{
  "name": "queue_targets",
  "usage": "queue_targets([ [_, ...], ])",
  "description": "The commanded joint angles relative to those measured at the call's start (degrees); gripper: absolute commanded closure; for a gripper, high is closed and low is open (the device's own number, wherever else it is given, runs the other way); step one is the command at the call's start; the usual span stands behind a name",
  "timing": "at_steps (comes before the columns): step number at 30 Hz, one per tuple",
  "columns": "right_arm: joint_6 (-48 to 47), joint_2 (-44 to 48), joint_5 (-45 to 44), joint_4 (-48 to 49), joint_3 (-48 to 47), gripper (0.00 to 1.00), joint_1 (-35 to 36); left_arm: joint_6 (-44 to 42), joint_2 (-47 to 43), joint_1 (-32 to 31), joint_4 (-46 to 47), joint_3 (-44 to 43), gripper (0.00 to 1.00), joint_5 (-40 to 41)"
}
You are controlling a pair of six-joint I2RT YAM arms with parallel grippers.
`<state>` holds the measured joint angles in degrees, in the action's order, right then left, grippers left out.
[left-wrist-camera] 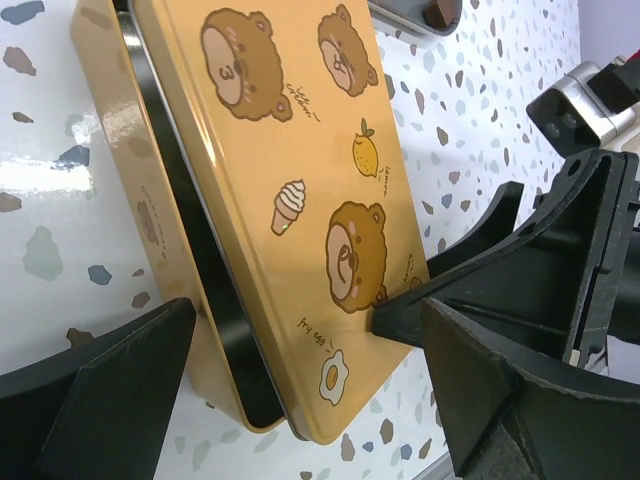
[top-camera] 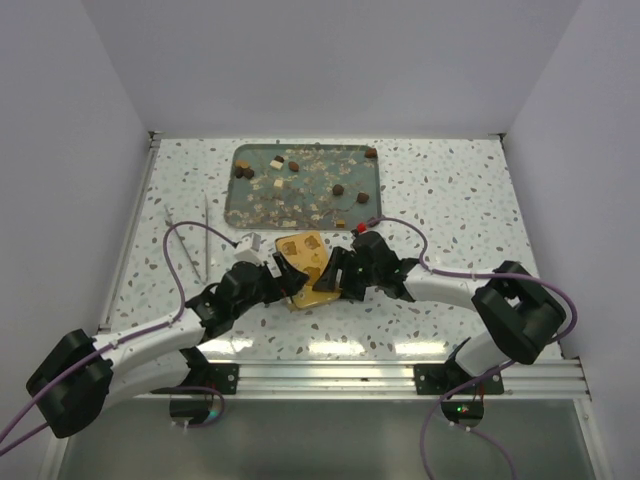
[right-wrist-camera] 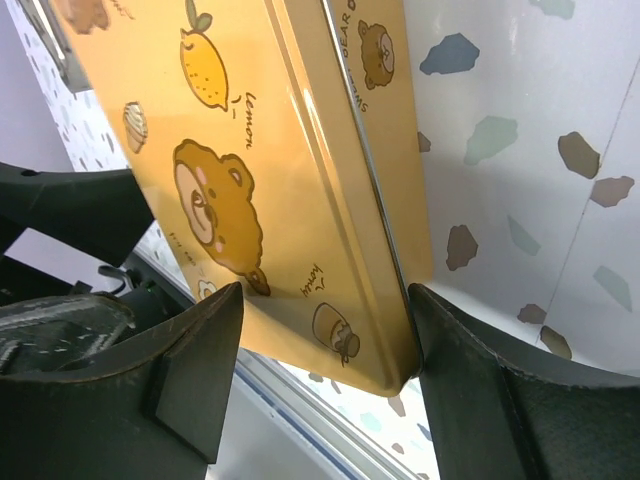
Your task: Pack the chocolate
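The chocolate lies on the grey tray at the back, among pale printed blossoms: dark pieces and cream-white ones. A gold tin printed with bears sits tilted at mid-table between both grippers, its lid ajar from the base. My left gripper stands wide open astride the tin's near corner without touching it. The right gripper is open around another corner of the tin; its right finger rests against the tin's edge. A right-gripper fingertip touches the lid.
Two thin pale sticks lie left of the tray. Purple cables loop over the table beside each arm. A metal rail runs along the near edge. White walls close the left, right and back.
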<state>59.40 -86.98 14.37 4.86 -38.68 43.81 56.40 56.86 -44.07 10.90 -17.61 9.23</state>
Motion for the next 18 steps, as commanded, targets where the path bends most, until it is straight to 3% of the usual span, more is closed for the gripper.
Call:
queue_targets([
  [1,-0.95,-0.38,-1.36,-0.56,-2.37,0.3,0.39,-0.59,-0.96,-0.31,-1.84,-2.87,0.0,3.15],
  [18,-3.32,1.29,-2.94,-2.93,-4.74,0.31,0.84,-0.33,-1.84,-0.22,-5.62,-4.02,0.0,5.88],
])
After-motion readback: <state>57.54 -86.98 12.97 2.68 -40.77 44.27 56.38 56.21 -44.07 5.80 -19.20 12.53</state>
